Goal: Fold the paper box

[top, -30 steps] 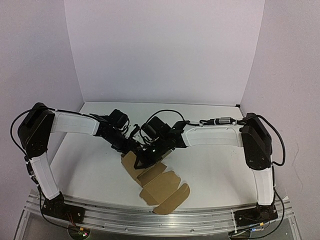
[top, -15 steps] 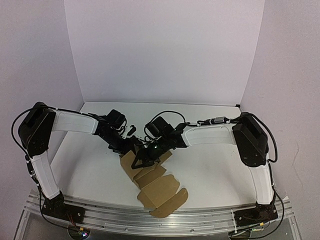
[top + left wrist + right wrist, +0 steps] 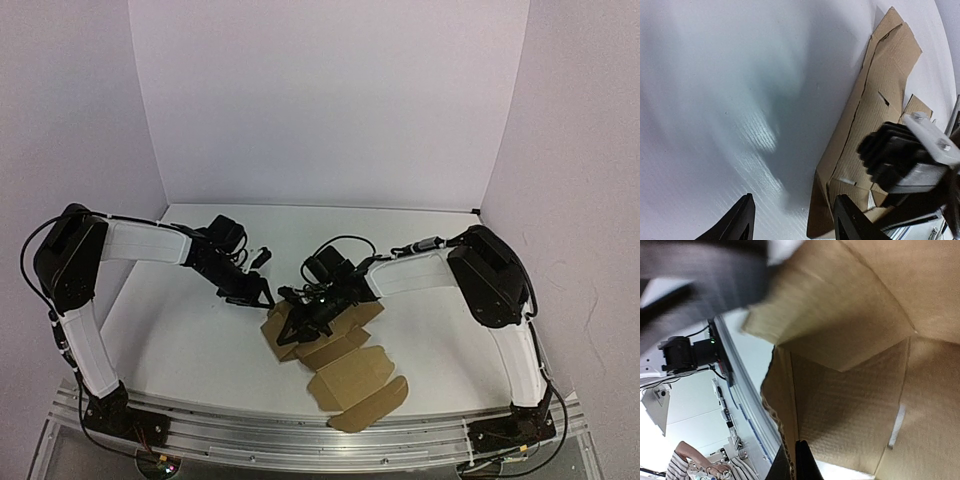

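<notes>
The paper box (image 3: 345, 358) is lying partly unfolded on the white table (image 3: 170, 330), close to the middle and toward the near edge. Its flat, rounded flaps are stretching out toward the arms' bases, while its far-left end is standing up in creased panels. The right gripper (image 3: 306, 312) is reaching in from the right and meeting that raised end. In the right wrist view its jaws are sitting together, pinching the edge of a cardboard panel, with brown board filling the middle and right of the view. The left gripper (image 3: 262, 296) is hanging just beside the box's left side, apart from it. In the left wrist view its two dark fingers (image 3: 742, 221) are standing spread over bare table with the cardboard's near left corner reaching into the gap, just left of the right-hand finger. Whether those fingertips are touching the table I cannot tell.
</notes>
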`<move>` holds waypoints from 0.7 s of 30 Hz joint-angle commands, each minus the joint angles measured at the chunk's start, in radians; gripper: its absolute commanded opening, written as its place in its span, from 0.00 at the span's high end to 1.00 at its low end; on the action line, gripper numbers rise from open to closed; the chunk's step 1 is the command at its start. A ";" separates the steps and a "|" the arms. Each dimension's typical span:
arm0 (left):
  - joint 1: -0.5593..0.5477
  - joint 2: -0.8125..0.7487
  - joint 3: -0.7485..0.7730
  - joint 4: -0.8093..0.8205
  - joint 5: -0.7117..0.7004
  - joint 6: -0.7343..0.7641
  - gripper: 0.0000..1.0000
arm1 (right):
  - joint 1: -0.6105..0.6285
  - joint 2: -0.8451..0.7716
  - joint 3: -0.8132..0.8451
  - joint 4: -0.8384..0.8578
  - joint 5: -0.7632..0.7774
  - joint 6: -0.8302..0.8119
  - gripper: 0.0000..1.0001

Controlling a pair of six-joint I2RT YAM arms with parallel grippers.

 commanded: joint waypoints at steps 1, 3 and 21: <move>0.000 -0.065 0.029 0.024 0.076 0.108 0.44 | -0.009 0.022 -0.042 -0.011 -0.005 0.021 0.96; 0.000 -0.100 0.003 0.077 0.113 0.255 0.44 | -0.013 0.019 -0.055 0.009 -0.019 0.025 0.96; -0.072 -0.490 -0.559 0.464 0.287 1.661 0.19 | -0.021 -0.099 -0.073 0.121 -0.140 0.122 0.96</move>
